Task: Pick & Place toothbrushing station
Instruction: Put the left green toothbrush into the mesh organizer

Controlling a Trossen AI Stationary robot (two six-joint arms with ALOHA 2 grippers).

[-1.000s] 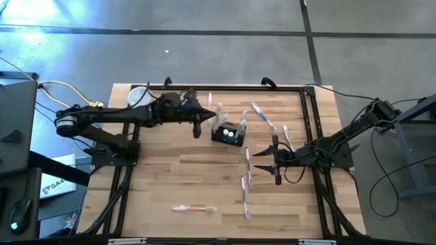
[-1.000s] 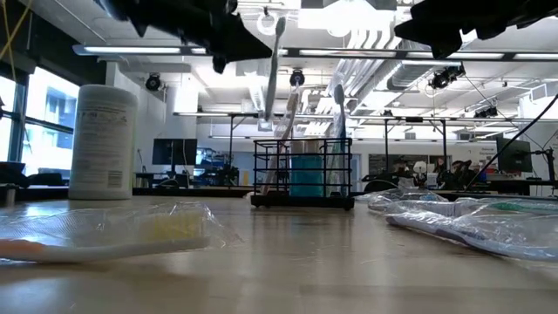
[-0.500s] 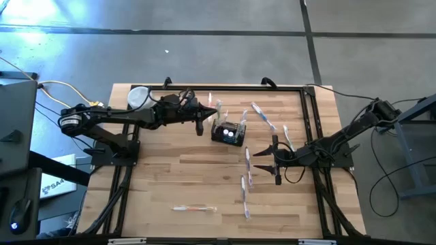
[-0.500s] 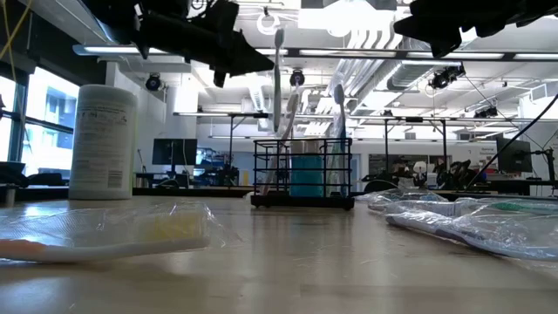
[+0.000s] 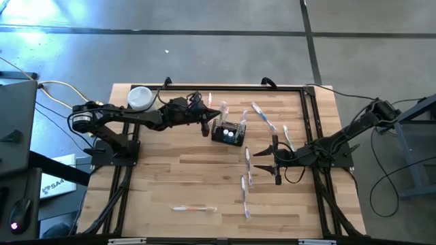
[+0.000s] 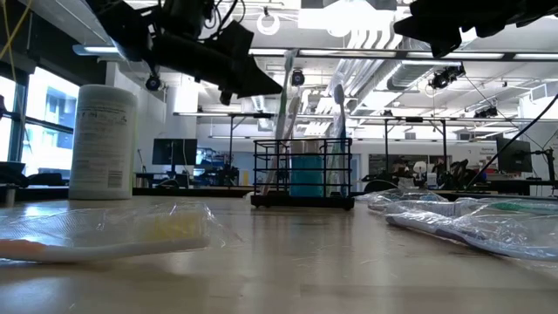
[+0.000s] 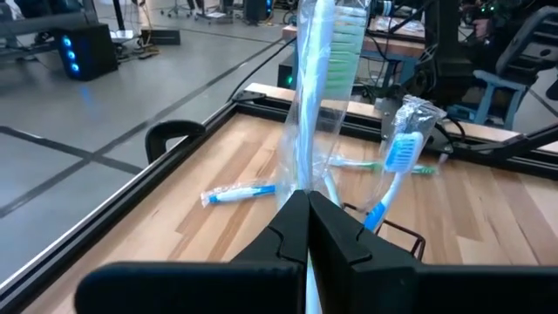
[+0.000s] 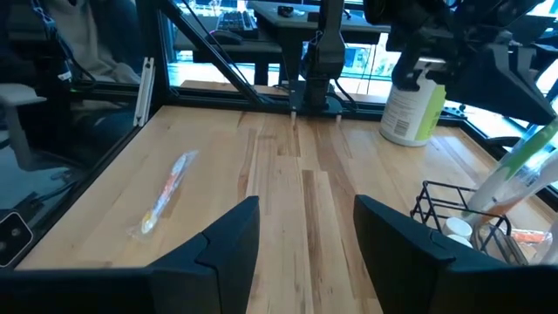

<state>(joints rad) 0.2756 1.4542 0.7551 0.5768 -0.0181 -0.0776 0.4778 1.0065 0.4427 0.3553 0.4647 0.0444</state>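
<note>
On the wooden desk (image 5: 204,177), the black wire-mesh caddy (image 5: 228,132) sits near the far edge. My left hand (image 5: 206,122), beside it, pinches a wrapped toothbrush (image 7: 316,78); my right hand (image 5: 275,165) waits spread, empty.

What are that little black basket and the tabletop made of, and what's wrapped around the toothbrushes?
The basket looks like thin metal wire, coated matte black: you see straight through its grid. The tabletop looks like wood, in pale jointed strips with grain. The toothbrush wrappers seem to be clear, crinkly, glinting plastic film.
</note>
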